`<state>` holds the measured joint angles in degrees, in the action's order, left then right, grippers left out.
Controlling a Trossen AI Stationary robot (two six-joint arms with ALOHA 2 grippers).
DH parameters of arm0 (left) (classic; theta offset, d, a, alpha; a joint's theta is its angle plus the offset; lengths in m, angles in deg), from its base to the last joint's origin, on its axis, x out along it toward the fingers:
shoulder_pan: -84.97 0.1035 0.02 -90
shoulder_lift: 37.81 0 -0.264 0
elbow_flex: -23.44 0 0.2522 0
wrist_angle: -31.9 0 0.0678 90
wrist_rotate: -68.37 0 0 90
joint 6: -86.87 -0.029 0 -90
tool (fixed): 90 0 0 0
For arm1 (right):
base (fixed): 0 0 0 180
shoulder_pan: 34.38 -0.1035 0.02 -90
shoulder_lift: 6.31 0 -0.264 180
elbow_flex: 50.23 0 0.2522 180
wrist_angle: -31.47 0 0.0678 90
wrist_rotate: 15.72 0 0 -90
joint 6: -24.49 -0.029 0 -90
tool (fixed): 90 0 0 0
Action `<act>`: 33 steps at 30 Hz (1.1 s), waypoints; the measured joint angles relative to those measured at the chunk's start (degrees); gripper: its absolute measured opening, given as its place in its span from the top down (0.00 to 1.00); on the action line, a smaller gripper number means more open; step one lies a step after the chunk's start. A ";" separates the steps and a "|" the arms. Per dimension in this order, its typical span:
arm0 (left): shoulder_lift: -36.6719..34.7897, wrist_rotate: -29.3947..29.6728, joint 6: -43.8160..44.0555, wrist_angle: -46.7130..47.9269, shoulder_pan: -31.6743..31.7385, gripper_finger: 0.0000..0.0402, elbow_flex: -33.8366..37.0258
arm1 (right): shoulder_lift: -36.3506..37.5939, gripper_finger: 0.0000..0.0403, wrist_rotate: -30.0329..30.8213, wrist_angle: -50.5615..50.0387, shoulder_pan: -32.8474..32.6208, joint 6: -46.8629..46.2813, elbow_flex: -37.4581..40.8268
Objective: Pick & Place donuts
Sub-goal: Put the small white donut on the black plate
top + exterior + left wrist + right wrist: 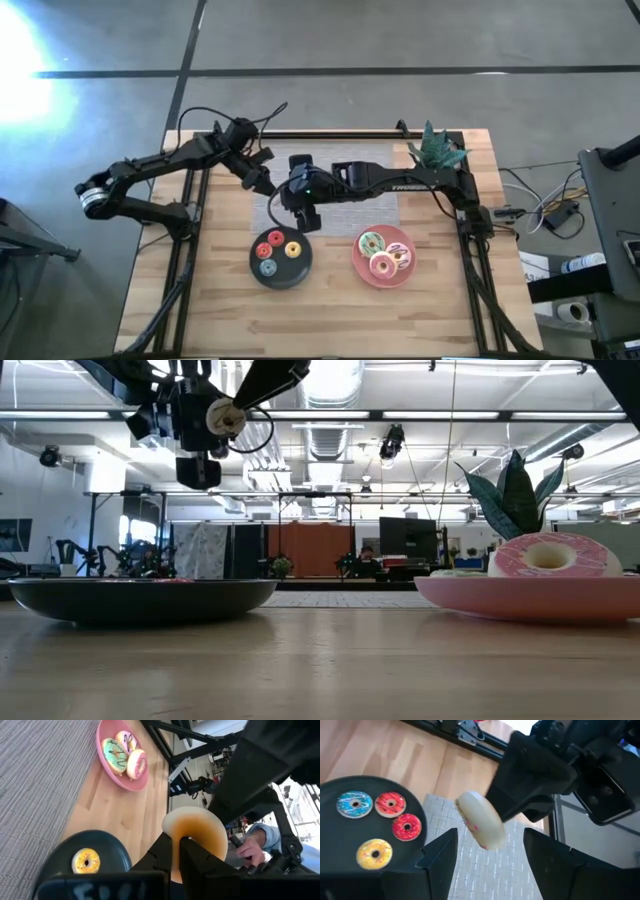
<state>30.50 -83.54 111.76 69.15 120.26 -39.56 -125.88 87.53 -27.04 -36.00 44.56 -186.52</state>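
Holding a small pale donut (481,820) pinched edge-on above the mat, the left gripper (262,185) seems mid-handover; next the right gripper (305,214), fingers spread wide just beside it, must close. Beyond: black plate (300,273) with tiny donuts (277,251), pink plate (362,262) with three larger ones.

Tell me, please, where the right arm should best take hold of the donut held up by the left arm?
Grip the free half of the donut, the part jutting out of the left gripper. It hangs tilted, nearly edge-on to the open right gripper, so coming straight ahead, its jaws would probably close on the two flat faces.
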 joint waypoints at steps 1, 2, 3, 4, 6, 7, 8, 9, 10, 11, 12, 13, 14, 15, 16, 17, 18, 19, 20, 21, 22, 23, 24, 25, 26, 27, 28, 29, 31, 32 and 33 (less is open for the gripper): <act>0.00 0.22 0.32 -0.21 -0.14 1.00 0.00 | 0.00 0.46 -0.05 0.02 -0.04 -0.14 0.04; 0.00 0.51 0.81 -0.91 -0.31 1.00 0.00 | 0.00 0.46 -0.17 0.03 -0.05 -0.12 0.12; 0.02 0.61 1.49 -1.90 -0.56 1.00 0.00 | 0.00 0.46 -0.29 0.10 -0.05 -0.10 0.25; 0.02 0.70 2.13 -3.03 -0.85 1.00 0.00 | 0.00 0.46 -0.32 0.15 -0.05 -0.10 0.41; 0.02 0.90 3.83 -5.46 -1.41 1.00 0.00 | 0.00 0.46 -0.37 0.07 0.01 -0.12 0.77; 0.02 1.02 4.48 -6.28 -1.63 1.00 0.00 | -0.02 0.46 -0.37 0.06 0.01 -0.12 0.85; 0.02 1.29 4.85 -6.73 -1.84 1.00 0.00 | -0.02 0.46 -0.37 0.06 0.01 -0.16 0.86; 0.02 1.44 5.07 -6.89 -1.88 1.00 0.00 | -0.02 0.46 -0.37 0.07 0.00 -0.36 0.86; 0.02 1.46 5.09 -6.89 -1.92 1.00 0.00 | -0.02 0.46 -0.37 0.09 -0.01 -0.71 0.85; 0.02 1.59 5.14 -6.84 -2.00 1.00 0.00 | -0.02 0.46 -0.39 0.10 -0.03 -1.10 0.81; 0.02 1.85 5.15 -6.84 -2.03 1.00 0.00 | -0.02 0.46 -0.38 0.11 -0.03 -1.47 0.79; 0.02 2.21 5.15 -6.85 -2.06 1.00 0.00 | -0.02 0.46 -0.37 0.09 -0.03 -1.81 0.77; 0.02 2.57 5.15 -6.84 -2.10 1.00 0.00 | -0.02 0.46 -0.38 0.09 -0.01 -1.92 0.77; 0.02 2.95 5.15 -6.81 -2.10 1.00 0.00 | -0.02 0.46 -0.37 0.09 -0.01 -1.92 0.77; 0.02 3.23 5.15 -6.80 -2.10 1.00 0.00 | -0.02 0.46 -0.37 0.09 0.01 -1.94 0.77; 0.02 3.42 5.15 -6.80 -2.08 1.00 0.00 | -0.02 0.46 -0.37 0.09 0.01 -2.08 0.77; 0.02 3.47 5.15 -6.80 -2.08 1.00 0.00 | -0.02 0.46 -0.37 0.09 -0.01 -2.09 0.77; 0.02 3.47 5.23 -6.80 -2.08 1.00 0.00 | -0.02 0.46 -0.37 0.09 -0.03 -2.09 0.77; 0.02 3.47 5.26 -6.77 -2.10 1.00 0.00 | -0.02 0.46 -0.37 0.09 -0.03 -2.09 0.77; 0.03 3.52 5.26 -6.77 -2.10 1.00 0.00 | -0.02 0.46 -0.37 0.09 -0.03 -2.09 0.77; 0.11 3.78 5.26 -6.77 -2.10 1.00 0.00 | -0.02 0.47 -0.37 0.09 -0.03 -2.09 0.77; 0.13 4.17 5.26 -6.75 -2.10 1.00 0.00 | -0.02 0.48 -0.37 0.09 -0.03 -2.09 0.77; 0.15 4.65 5.28 -6.70 -2.09 1.00 0.00 | -0.02 0.50 -0.37 0.09 -0.03 -2.09 0.77; 0.15 5.01 5.28 -6.67 -2.08 1.00 0.00 | -0.02 0.51 -0.37 0.09 -0.01 -2.09 0.77; 0.15 5.05 5.28 -6.64 -2.08 1.00 0.00 | -0.02 0.54 -0.35 0.09 -0.01 -2.19 0.77; 0.15 5.05 5.28 -6.60 -2.10 1.00 0.00 | -0.02 0.56 -0.34 0.09 -0.01 -2.51 0.77; 0.15 5.05 5.22 -6.58 -2.10 1.00 0.00 | -0.02 0.59 -0.32 0.09 -0.01 -3.02 0.77; 0.15 5.11 5.16 -6.58 -2.10 1.00 0.00 | -0.02 0.62 -0.30 0.09 -0.01 -3.56 0.77; 0.15 5.70 5.08 -6.60 -2.12 1.00 0.00 | -0.02 0.68 -0.27 0.04 -0.01 -4.30 0.77; 0.15 6.15 5.09 -6.60 -2.12 1.00 0.01 | -0.02 0.71 -0.21 -0.04 -0.01 -4.62 0.77; 0.15 6.61 5.09 -6.60 -2.12 1.00 0.03 | -0.02 0.74 -0.21 -0.12 0.00 -4.89 0.77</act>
<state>30.66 -76.93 116.84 62.55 118.14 -39.53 -125.90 87.32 -27.16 -36.00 39.67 -185.74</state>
